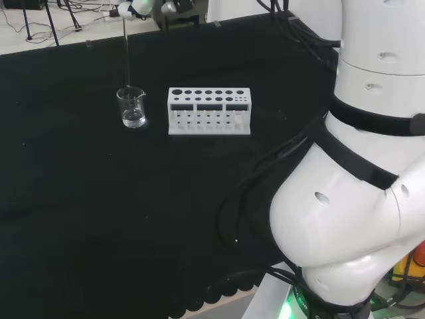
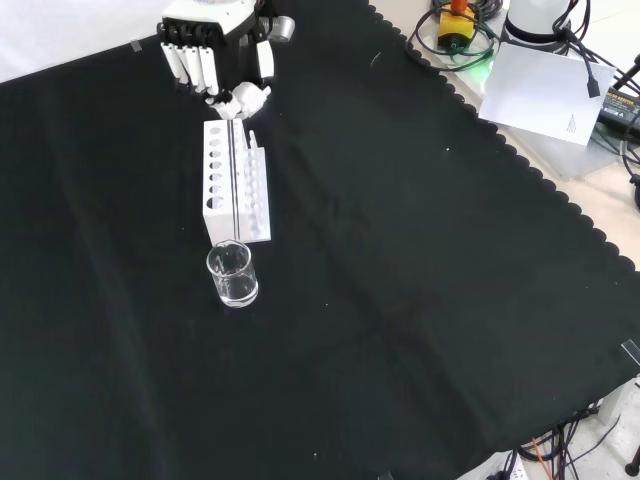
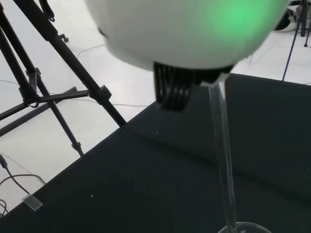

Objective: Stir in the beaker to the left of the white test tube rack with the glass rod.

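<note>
One hand [image 2: 215, 45] is what you see at the far edge of the table [image 2: 420, 300] in the front view, its fingers [image 2: 190, 62] curled down with the glass rod [image 1: 126, 56] pinched between them. In the head view the rod hangs upright from the hand at the top, and its lower end reaches into the mouth of the beaker [image 1: 133, 107]. You find the beaker just left of the white rack [image 1: 209, 111] in that view, apart from it. In the wrist view the rod [image 3: 224, 160] runs down to the beaker's rim [image 3: 245, 227].
</note>
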`<state>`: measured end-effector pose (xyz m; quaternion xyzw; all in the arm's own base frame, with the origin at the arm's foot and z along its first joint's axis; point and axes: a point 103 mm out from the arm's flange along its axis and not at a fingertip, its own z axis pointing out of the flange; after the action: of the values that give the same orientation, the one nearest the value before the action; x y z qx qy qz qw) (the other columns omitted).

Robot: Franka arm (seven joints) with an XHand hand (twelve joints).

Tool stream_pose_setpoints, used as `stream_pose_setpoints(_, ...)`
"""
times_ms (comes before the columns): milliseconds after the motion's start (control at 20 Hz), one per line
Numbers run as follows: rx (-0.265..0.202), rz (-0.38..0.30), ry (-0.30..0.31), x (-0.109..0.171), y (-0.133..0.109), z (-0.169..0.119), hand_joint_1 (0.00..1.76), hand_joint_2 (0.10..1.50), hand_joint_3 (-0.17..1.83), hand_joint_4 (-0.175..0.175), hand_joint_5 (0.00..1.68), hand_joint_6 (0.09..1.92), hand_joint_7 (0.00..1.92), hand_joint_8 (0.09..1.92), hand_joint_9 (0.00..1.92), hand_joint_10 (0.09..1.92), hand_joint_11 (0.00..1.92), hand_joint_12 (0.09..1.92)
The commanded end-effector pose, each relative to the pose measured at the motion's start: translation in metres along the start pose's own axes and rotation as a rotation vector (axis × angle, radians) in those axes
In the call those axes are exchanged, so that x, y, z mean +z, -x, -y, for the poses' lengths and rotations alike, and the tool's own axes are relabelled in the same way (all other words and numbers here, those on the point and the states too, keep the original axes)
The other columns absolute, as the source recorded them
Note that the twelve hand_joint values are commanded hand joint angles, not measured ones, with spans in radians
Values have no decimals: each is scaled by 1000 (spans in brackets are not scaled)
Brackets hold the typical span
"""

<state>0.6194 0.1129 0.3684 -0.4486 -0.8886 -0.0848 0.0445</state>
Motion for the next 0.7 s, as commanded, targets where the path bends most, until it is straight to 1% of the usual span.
stream_pose_setpoints(50,0,-7,-6,7,15,-5,1350,360,1102,-175,1427,392,1465,811,1866,547,1691,721)
stream_pose_setpoints(400,4,-22,-5,15,32,-12,1350,359,1103,-175,1429,389,1464,813,1866,547,1691,721)
stream_pose_setpoints(700,5,-30,-21,29,34,-17,1350,359,1103,-175,1430,388,1464,813,1867,547,1691,721)
